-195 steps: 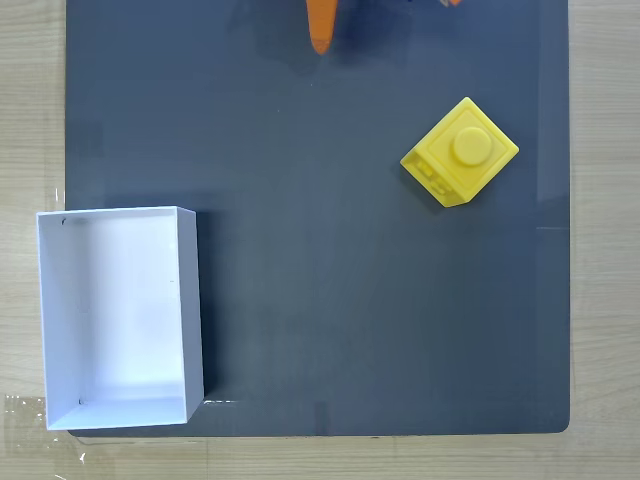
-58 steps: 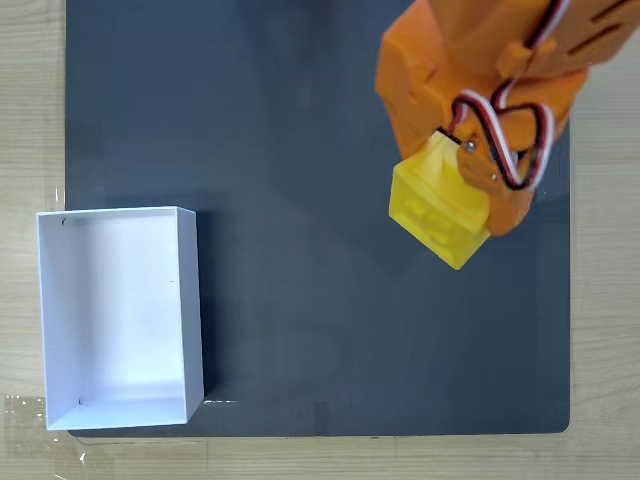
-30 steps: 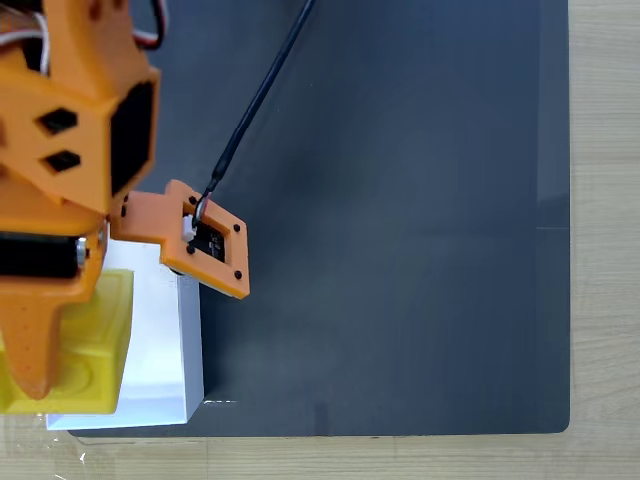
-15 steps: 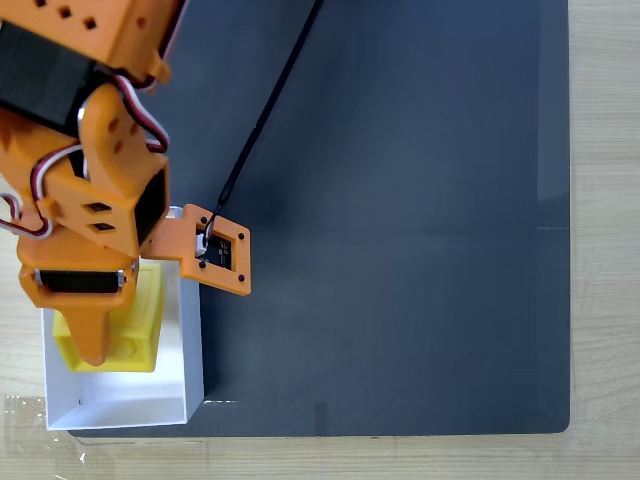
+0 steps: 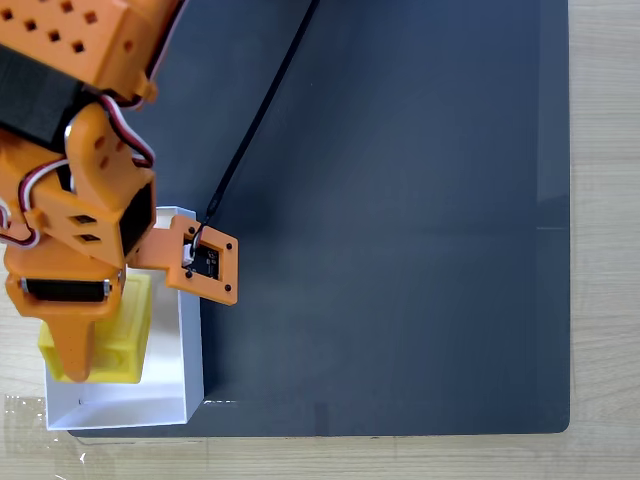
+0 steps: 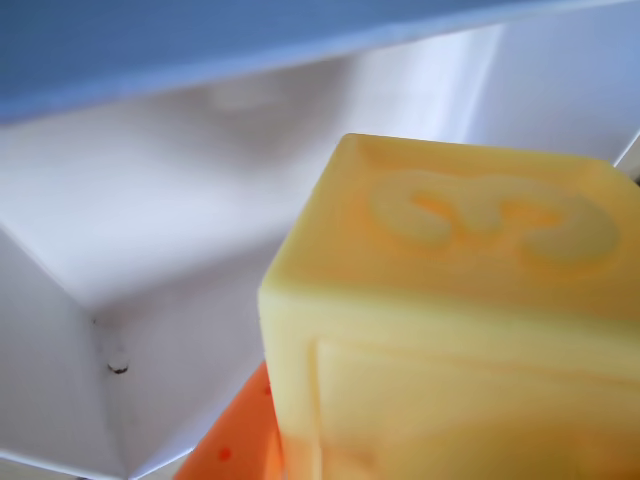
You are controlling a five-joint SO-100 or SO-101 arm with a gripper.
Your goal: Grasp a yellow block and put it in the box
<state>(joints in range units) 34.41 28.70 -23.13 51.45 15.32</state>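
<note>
The orange gripper [image 5: 90, 345] reaches down over the white box [image 5: 165, 395] at the lower left of the fixed view. It is shut on the yellow block [image 5: 125, 335], which sits inside the box's outline near its left wall. The arm hides the box's upper part. In the wrist view the yellow block [image 6: 450, 330] looms close, an embossed "3" on one face, with an orange finger [image 6: 235, 440] below it. Behind it are the box's white inner walls and corner [image 6: 150, 300]. Whether the block rests on the box floor I cannot tell.
A dark grey mat [image 5: 400, 220] covers most of the wooden table [image 5: 605, 250]. A black cable [image 5: 260, 110] runs from the top edge down to the orange camera mount [image 5: 200, 262] beside the box's right wall.
The gripper with the block has carried it from the mat's right side over to the box. In the last half second it shifted a little left and down inside the box outline.
</note>
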